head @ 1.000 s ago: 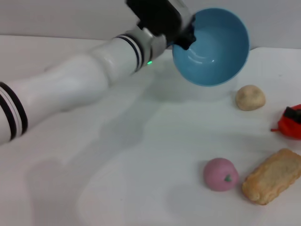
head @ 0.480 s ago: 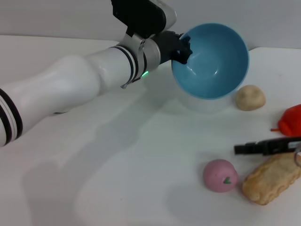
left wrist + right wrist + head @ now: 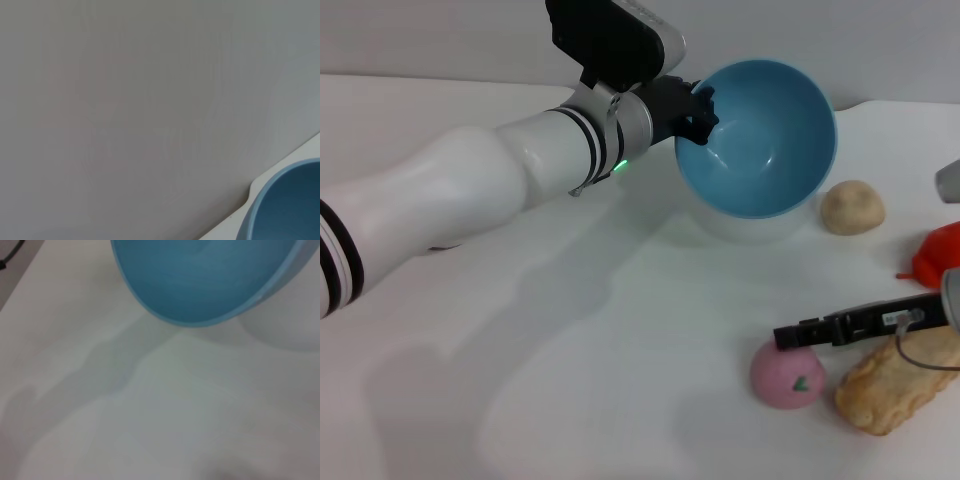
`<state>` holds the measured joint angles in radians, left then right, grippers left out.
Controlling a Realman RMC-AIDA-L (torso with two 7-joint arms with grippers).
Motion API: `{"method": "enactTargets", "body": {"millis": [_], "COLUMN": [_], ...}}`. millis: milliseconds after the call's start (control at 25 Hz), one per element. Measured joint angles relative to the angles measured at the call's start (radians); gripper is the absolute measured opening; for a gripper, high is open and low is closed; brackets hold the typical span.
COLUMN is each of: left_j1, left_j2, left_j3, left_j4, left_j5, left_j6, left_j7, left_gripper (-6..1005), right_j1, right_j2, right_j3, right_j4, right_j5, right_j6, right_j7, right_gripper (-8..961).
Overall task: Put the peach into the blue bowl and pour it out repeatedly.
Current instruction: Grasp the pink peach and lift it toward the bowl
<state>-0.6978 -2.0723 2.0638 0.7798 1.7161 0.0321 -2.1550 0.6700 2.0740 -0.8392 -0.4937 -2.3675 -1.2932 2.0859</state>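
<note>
The peach [image 3: 787, 373], pink with a small green mark, lies on the white table [image 3: 570, 380] at the front right. The blue bowl [image 3: 757, 137] is empty and held tilted above the back of the table, its opening facing forward. My left gripper [image 3: 692, 105] is shut on its left rim. The bowl's edge shows in the left wrist view [image 3: 285, 205] and its inside fills the top of the right wrist view [image 3: 200, 275]. My right gripper [image 3: 790, 335] reaches in from the right, its black tip just above the peach's top edge.
A beige lumpy ball [image 3: 852, 207] sits right of the bowl. A red item [image 3: 940, 255] lies at the right edge. A tan bread-like block [image 3: 900, 378] rests beside the peach, under the right arm. The left arm [image 3: 470, 200] spans the table's left half.
The left arm has lowered the bowl and shifted it slightly left, still tilted. The right gripper came in from the right edge and now reaches over the peach.
</note>
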Motion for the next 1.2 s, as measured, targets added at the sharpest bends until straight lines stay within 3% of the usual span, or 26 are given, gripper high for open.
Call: {"method": "enactTargets", "body": {"millis": [400,640,840,1040,1120,1160,1200], "left_j1": [-0.005,-0.006,-0.007,-0.012,-0.017,-0.028,-0.031], "left_j2": [0.001,0.001,0.002,0.004,0.006,0.010,0.010], "left_j3": [0.016,0.016,0.016,0.012,0.001,-0.041,-0.056], "left_j4": [-0.015,-0.016,-0.016,-0.016,-0.016,-0.016,-0.018], "left_j5": [0.006,0.008,0.008,0.008,0.009,0.009,0.009], "left_j6": [-0.003,-0.003,-0.003,0.055,0.110,0.230,0.256], "left_j7": [0.008,0.008,0.009,0.008,0.005,0.001,0.001], "left_gripper": [-2,-1,-1,-2,-2,-2,-2], "right_j1": [0.020,0.012,0.007,-0.026,-0.045,-0.054,-0.064], "right_j2": [0.003,0.003,0.003,-0.002,-0.004,-0.005,-0.004], "right_j3": [-0.046,-0.047,-0.048,-0.047,-0.047,-0.046,-0.045], "right_j4": [0.053,0.047,0.040,-0.102,-0.229,-0.291,-0.364], "right_j5": [0.001,0.044,0.097,0.195,0.206,0.206,0.206], "right_j6": [0.004,-0.014,-0.034,-0.134,-0.219,-0.251,-0.278], "right_j7": [-0.003,-0.055,-0.099,-0.118,-0.065,-0.040,-0.013], "right_gripper": [536,336,242,149,116,103,90]}}
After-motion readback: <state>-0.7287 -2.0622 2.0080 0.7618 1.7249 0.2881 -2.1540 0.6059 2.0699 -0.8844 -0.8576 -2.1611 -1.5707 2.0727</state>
